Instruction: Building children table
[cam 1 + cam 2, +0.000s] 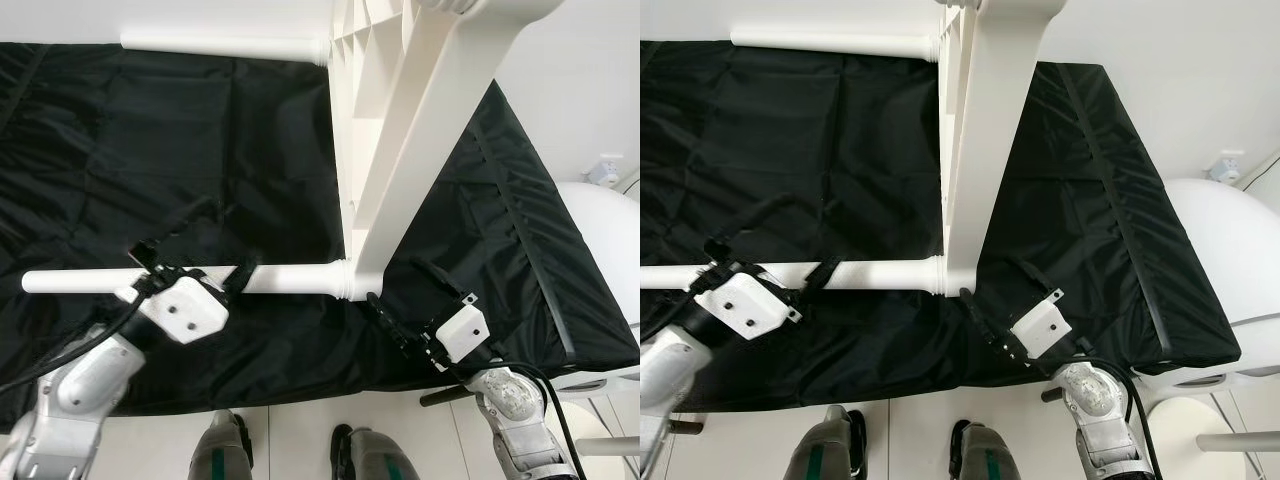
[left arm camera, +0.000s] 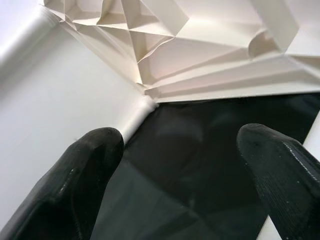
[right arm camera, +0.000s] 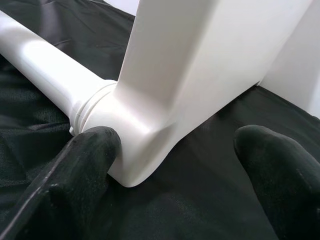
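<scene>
Tabletop (image 1: 400, 150), white plastic with a ribbed underside, stands on its edge on a black cloth (image 1: 200, 130) spread over a raised surface, so that its leg sockets face sideways within reach of both arms. Near leg (image 1: 290, 279) lies horizontally along the cloth, its collared end seated at the tabletop's lower corner; a far leg (image 1: 225, 44) projects the same way from the upper corner.

Left gripper (image 1: 238, 276) is at the near leg's midsection, black fingers (image 2: 85, 175) parted; they are held clear above the tube, not around it. This placement does not let the arm turn or push the leg along its own axis into the socket.

Right gripper (image 1: 385, 305) sits low at the corner where leg meets tabletop. Its fingers (image 3: 85, 170) are spread, one touching the rounded corner just below the collar, the other apart over the cloth. Held so, it probably braces the panel.

Judged from the seated collar, the near leg is at or close to its final position.
</scene>
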Motion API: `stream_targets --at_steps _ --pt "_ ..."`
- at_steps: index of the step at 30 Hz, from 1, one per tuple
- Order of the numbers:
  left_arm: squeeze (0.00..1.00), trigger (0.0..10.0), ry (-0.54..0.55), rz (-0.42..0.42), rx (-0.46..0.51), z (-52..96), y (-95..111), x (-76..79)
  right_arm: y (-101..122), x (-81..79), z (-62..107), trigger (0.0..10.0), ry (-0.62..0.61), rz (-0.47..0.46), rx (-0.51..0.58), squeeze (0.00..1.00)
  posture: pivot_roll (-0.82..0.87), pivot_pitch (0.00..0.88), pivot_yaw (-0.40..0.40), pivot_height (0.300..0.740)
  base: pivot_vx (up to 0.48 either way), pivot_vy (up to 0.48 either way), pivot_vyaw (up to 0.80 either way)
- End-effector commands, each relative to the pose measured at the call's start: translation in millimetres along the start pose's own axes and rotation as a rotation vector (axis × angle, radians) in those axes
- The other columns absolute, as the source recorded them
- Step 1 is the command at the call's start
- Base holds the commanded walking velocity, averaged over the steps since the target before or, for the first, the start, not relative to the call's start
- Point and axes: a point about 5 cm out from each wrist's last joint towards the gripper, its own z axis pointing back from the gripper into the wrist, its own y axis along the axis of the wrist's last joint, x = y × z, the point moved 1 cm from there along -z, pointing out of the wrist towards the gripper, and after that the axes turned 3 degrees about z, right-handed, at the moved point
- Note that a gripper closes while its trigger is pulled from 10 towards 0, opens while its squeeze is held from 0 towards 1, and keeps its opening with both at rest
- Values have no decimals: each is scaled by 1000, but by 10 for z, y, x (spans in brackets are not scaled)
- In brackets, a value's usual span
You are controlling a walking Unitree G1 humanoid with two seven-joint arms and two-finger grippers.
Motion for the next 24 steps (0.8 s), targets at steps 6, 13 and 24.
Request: stream_targets --at_steps 6,13,24 --pt "0 10000 75 -113 70 -15 222 -244 -92 84 -63 10000 -19 5 -23 0 154 164 -65 740 0 0 0" --pt "0 10000 118 -220 98 13 309 -353 -137 145 -134 10000 -12 13 -18 0 186 162 -97 740 0 0 0" --pt "0 10000 243 -347 91 99 456 -648 -180 146 -329 10000 22 4 10 0 229 159 -122 740 0 0 0"
